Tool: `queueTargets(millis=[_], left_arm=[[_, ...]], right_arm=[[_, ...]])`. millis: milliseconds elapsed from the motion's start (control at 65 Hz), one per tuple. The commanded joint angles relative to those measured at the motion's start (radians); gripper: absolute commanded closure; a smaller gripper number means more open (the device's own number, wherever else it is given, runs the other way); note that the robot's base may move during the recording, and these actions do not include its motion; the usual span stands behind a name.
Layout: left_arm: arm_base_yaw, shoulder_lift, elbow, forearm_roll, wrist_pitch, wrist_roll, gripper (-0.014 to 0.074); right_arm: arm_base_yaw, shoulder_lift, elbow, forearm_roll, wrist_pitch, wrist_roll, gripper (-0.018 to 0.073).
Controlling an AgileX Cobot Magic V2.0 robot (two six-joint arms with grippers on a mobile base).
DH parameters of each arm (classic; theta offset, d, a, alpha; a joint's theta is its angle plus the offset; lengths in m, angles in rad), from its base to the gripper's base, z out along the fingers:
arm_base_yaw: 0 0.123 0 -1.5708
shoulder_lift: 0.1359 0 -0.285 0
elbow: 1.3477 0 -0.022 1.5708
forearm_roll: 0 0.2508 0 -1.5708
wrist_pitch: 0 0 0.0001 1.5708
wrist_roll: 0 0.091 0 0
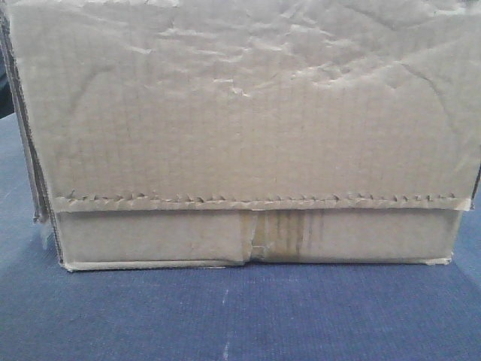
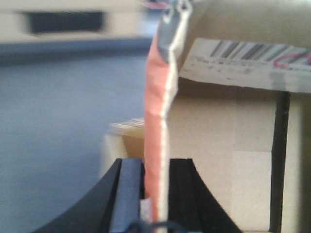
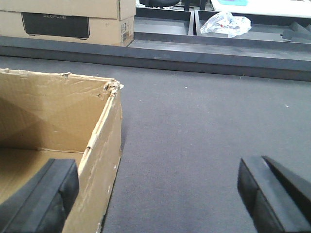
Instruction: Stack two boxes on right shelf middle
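Pinching the orange-edged wall [image 2: 156, 121] of a labelled box [image 2: 233, 145], the left gripper [image 2: 155, 170] clamps tight while the right gripper [image 3: 155, 182] hangs spread above an open, empty-looking box [image 3: 63, 111].

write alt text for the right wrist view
An open cardboard box with a torn corner sits at left on a gray floor. The open right tool straddles its side wall, one finger over the inside and one over the floor. Behind are a carton, dark trays and a crumpled plastic bag.
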Motion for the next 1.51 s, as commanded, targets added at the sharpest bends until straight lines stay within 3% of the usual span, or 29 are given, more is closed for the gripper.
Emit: queueTargets(millis=[0, 215, 692, 800, 907, 1046, 1230, 1369, 1492], left_arm=[[-0.077, 0.059, -0.006, -0.013, -0.031, -0.019, 0.0708], [-0.161, 0.211, -0.006, 0.031, -0.031, -0.019, 0.0708], [-0.165, 0.384, -0.006, 0.043, -0.029, -0.019, 0.0698], [-0.165, 0.384, -0.006, 0.043, -0.029, -0.019, 0.0574], [-0.165, 0.384, -0.006, 0.043, -0.029, -0.019, 0.0342], [-0.165, 0.37, -0.008, 0.041, -0.031, -0.019, -0.0027], [-0.165, 0.3, -0.009, 0.029, -0.031, -0.019, 0.0104], [-0.165, 0.216, -0.009, 0.04, -0.027, -0.019, 0.0106], [-0.165, 0.146, -0.009, 0.103, 0.004, -0.019, 0.0106]], right_arm=[[0.003, -0.001, -0.004, 0.015, -0.011, 0.0, -0.001], [0.003, -0.001, -0.004, 0.017, -0.011, 0.0, -0.001], [0.003, -0.001, -0.004, 0.017, -0.004, 0.0, -0.001], [0.003, -0.001, -0.004, 0.017, -0.004, 0.0, -0.001], [0.003, -0.001, -0.004, 0.017, -0.004, 0.0, -0.001], [0.003, -0.001, -0.004, 0.017, -0.004, 0.0, -0.001], [0.003, -0.001, -0.004, 0.017, -0.002, 0.0, -0.001], [0.003, -0.001, -0.004, 0.017, 0.015, 0.0, -0.001], [0.003, -0.001, -0.006, 0.017, 0.042, 0.0, -0.001]])
